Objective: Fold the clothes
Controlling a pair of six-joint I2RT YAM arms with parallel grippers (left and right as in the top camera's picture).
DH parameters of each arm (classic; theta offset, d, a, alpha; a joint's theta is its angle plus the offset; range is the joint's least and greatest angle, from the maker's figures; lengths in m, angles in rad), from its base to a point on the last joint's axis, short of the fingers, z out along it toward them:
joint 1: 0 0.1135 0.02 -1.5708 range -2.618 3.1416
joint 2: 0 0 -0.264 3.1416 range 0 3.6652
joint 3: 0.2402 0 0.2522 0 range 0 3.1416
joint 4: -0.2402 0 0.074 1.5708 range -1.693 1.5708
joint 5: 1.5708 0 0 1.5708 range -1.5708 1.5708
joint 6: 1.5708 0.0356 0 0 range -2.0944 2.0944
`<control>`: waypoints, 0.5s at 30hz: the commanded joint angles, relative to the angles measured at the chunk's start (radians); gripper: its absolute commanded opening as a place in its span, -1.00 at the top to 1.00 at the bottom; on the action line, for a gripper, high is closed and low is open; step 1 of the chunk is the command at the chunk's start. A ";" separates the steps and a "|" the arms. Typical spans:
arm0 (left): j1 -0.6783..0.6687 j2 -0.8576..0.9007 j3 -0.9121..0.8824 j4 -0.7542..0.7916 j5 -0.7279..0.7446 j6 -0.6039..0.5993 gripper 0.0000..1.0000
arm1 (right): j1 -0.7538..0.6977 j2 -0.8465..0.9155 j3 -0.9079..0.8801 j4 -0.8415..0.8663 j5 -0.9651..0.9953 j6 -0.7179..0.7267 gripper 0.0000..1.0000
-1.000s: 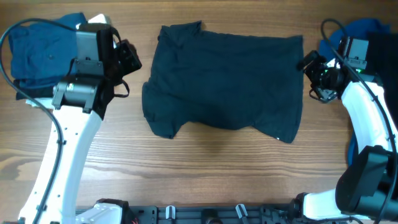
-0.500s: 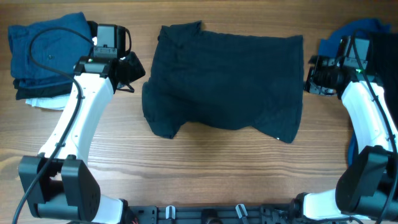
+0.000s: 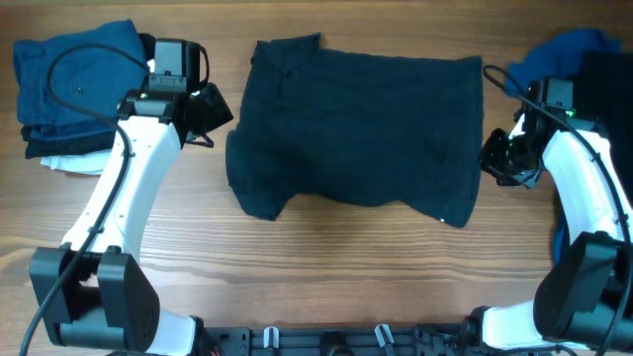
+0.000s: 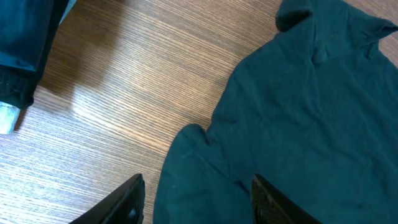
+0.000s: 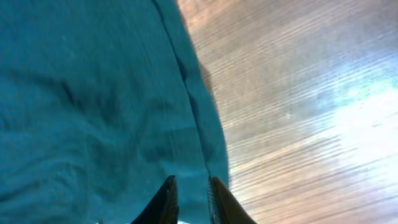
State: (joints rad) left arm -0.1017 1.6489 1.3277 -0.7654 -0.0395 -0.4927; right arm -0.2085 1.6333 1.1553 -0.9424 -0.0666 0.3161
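Note:
The near-black navy shirt (image 3: 356,129) lies spread flat in the middle of the wooden table (image 3: 326,267). My left gripper (image 3: 214,111) hovers at the shirt's left sleeve. In the left wrist view the left gripper (image 4: 199,202) is open, with its fingers wide apart over the sleeve of the shirt (image 4: 298,124). My right gripper (image 3: 493,158) sits at the shirt's right hem. In the right wrist view the right gripper (image 5: 191,200) has its jaws drawn close together above the hem of the shirt (image 5: 93,93).
A stack of blue clothes (image 3: 69,79) with a white piece (image 3: 61,164) under it lies at the far left, and its blue edge (image 4: 25,37) shows in the left wrist view. A pile of blue and dark clothes (image 3: 584,59) sits at the far right.
My right gripper has dropped down along the shirt's right hem and its jaws have closed from wide open. The left arm swung round early on, then held still.

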 commanded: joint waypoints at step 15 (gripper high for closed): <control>0.004 0.003 -0.005 -0.002 0.004 -0.010 -0.14 | 0.000 0.019 -0.328 0.334 -0.172 -0.148 -0.05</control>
State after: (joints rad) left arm -0.1017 1.6489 1.3277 -0.7670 -0.0391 -0.4931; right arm -0.2085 1.6390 0.8848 -0.6506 -0.1909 0.1776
